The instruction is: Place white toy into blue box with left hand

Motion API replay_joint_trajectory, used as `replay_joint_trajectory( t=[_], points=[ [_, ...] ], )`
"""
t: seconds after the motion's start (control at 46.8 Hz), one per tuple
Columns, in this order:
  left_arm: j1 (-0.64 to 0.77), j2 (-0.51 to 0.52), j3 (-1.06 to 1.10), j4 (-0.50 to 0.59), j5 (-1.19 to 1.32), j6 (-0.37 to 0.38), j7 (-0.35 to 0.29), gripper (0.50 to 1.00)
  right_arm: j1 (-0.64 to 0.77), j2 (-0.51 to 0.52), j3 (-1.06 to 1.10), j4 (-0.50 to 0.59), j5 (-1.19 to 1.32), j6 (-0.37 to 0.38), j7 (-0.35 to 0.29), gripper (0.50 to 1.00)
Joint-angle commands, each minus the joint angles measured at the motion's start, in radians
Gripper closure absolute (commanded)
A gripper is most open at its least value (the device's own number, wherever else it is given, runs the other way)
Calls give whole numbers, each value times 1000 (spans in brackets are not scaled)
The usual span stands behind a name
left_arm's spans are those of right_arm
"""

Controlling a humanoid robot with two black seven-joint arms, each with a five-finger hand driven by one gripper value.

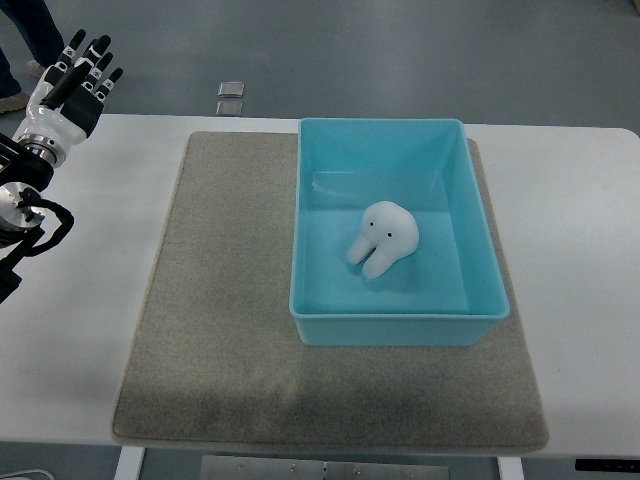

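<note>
A white tooth-shaped toy (382, 237) with two black dot eyes lies on the floor of the blue box (398, 326), near its middle. The box stands on the right half of a grey mat (230, 300). My left hand (78, 72) is raised at the far left corner of the table, well away from the box, with fingers stretched out and nothing in them. Its arm (22, 200) runs down the left edge. No right arm shows.
The white table (580, 250) extends around the mat. Two small metal plates (230, 97) lie on the floor beyond the table's far edge. A person's legs (30, 40) stand at the top left, close behind my left hand.
</note>
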Motion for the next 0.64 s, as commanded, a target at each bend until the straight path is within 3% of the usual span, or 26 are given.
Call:
replay_joint_trajectory(
  t=[0.0,0.62],
  points=[
    [12,-1,-10,0,0,0,0,506,0,0,0,0,0,0,0,564],
    [32,-13,-15,-2,3,8,-5,506,0,0,-5,17,-9,8,-6,564]
  ],
)
